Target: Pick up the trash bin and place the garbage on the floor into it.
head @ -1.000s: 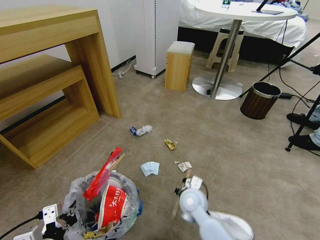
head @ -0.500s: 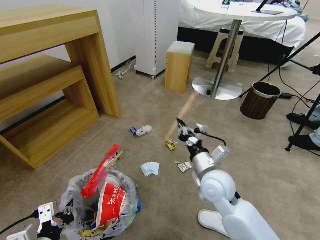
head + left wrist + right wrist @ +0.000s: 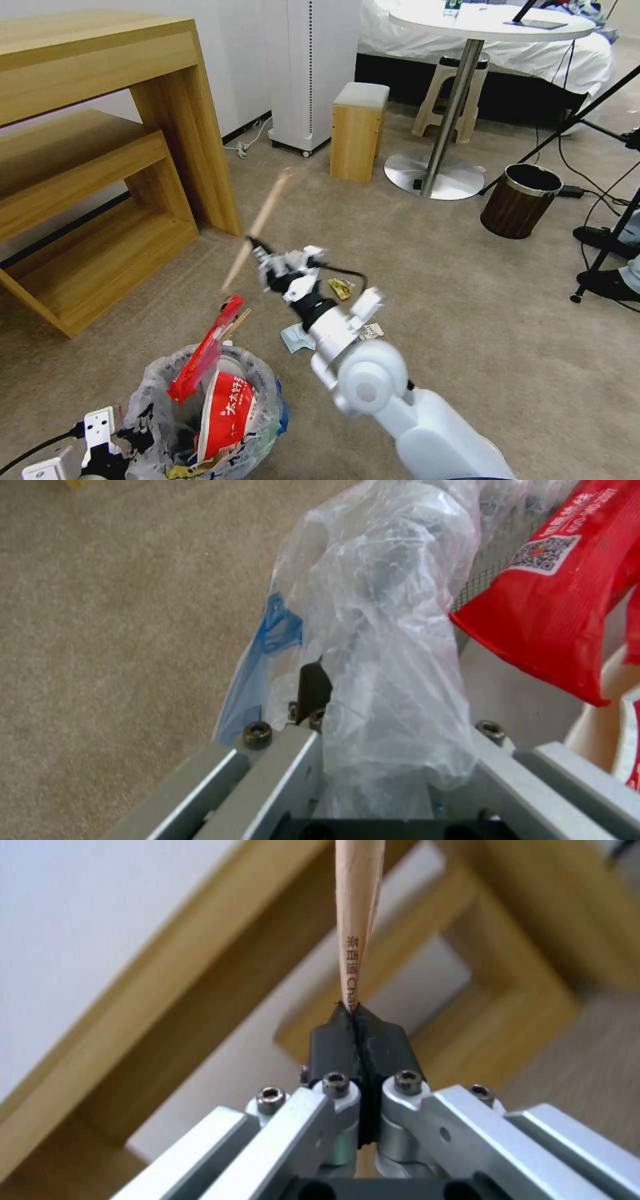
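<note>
The bin [image 3: 207, 413] is held low at the left of the head view, its bagged rim pinched between the pads of the left gripper [image 3: 373, 700]; plastic bag [image 3: 387, 630] is bunched over the pads, so the far pad is hidden. A red wrapper [image 3: 203, 350], a red-white bowl [image 3: 227, 410] and a pair of sticks [image 3: 235, 323] are already lodged in the bin, so part of the work can be judged done.

One more stick [image 3: 257, 230] is pinched near its middle by the pressed-together pads of the right gripper [image 3: 267, 263], and it is carried in the air, tilted, reaching both up and down from the fingertips. The bin mouth lies below and to the left of these fingers, well apart.

On the floor [image 3: 467, 347], beyond and beside the right fingers, a yellow wrapper [image 3: 341, 288], a blue mask [image 3: 293, 338] partly behind the arm, and a small white wrapper [image 3: 373, 329] are left to be collected.

As for room, open carpet is seen between the fingers and the bin. The red wrapper juts above the rim on the side nearest the fingers and could be struck by the long stick. The wooden shelf unit [image 3: 100, 167] stands beyond the stick, apparently clear of it. A brown bin [image 3: 520, 200] stands well off to the right.
</note>
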Motion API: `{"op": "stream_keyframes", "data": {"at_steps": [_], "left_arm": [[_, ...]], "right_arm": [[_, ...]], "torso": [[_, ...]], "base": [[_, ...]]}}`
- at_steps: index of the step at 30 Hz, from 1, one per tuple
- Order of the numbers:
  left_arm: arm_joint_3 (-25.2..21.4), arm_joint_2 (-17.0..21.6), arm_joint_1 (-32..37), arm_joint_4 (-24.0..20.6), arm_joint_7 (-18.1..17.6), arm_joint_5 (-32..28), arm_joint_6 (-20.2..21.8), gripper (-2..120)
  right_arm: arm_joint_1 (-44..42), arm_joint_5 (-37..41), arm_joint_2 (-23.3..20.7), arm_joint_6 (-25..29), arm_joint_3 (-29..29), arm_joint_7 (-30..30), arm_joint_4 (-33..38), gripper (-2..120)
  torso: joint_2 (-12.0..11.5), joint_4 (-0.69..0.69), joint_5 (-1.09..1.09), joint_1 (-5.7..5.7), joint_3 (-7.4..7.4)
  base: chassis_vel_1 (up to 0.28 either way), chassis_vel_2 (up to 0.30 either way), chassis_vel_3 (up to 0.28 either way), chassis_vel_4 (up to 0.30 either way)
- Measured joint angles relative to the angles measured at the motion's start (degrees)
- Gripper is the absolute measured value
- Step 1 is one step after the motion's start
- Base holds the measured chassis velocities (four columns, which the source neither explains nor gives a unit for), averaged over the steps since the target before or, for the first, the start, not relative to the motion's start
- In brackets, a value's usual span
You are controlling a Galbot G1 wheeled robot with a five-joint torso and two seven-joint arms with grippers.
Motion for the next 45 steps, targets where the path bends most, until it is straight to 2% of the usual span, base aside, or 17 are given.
{"op": "stream_keyframes", "data": {"at_steps": [1, 4, 5, 8, 12, 18, 27, 45], "left_arm": [[0.0, 0.0, 0.0, 0.0, 0.0, 0.0, 0.0, 1], [-0.2, 0.3, 0.1, 0.0, -0.3, -0.4, 0.2, 1], [-0.2, 0.3, 0.1, 0.0, -0.3, -0.4, 0.2, 1], [-0.5, 0.6, 0.1, 0.0, -0.7, -1.2, 0.3, 1], [-0.4, 0.4, 0.0, 0.1, -0.9, -1.3, 0.3, 1], [-0.2, 0.3, -0.2, 0.1, -1.1, -1.6, 0.3, 1], [-0.1, 0.7, -1.0, 0.2, -1.9, -2.5, 0.2, 1], [-0.2, 0.1, -0.6, -0.2, -2.2, -2.8, 0.1, 1]], "right_arm": [[0.0, 0.0, 0.0, 0.0, 0.0, 0.0, 0.0, 0], [1.6, -0.4, 1.1, -1.5, -6.2, 2.9, -2.4, 0], [1.6, -0.4, 1.1, -1.5, -6.2, 2.9, -2.4, 0], [4.7, -1.7, 2.2, -1.9, -11.3, 4.2, -4.5, 0], [7.8, -1.4, 3.6, -2.1, -13.7, 5.7, -6.0, 0], [10.4, -1.3, 4.3, -2.5, -14.5, 6.7, -7.5, 0], [10.8, -1.8, 2.6, -4.2, -15.1, 9.4, -7.5, 0], [10.5, -5.1, 2.7, -3.6, -16.5, 9.2, -9.6, 0]], "torso": [[0.0, 0.00, 0.00, 0.00, 0.00], [0.0, 0.00, 0.00, 0.00, 0.00], [0.0, 0.00, 0.00, 0.00, 0.00], [0.0, 0.00, 0.01, 0.00, 0.00], [0.0, 0.01, 0.00, 0.00, 0.00], [0.0, 0.01, 0.01, 0.00, 0.00], [0.0, 0.00, 0.01, 0.00, 0.00], [0.0, 0.00, 0.02, 0.00, 0.00]], "base": [[0.000, 0.000, 0.000, 0.000], [0.000, 0.000, 0.000, 0.000], [0.000, 0.000, 0.000, 0.000], [0.000, 0.000, 0.000, 0.000], [0.000, 0.000, 0.000, 0.000], [0.000, 0.000, 0.000, 0.000], [0.000, 0.000, 0.000, 0.000], [0.000, 0.000, 0.000, 0.000]]}}
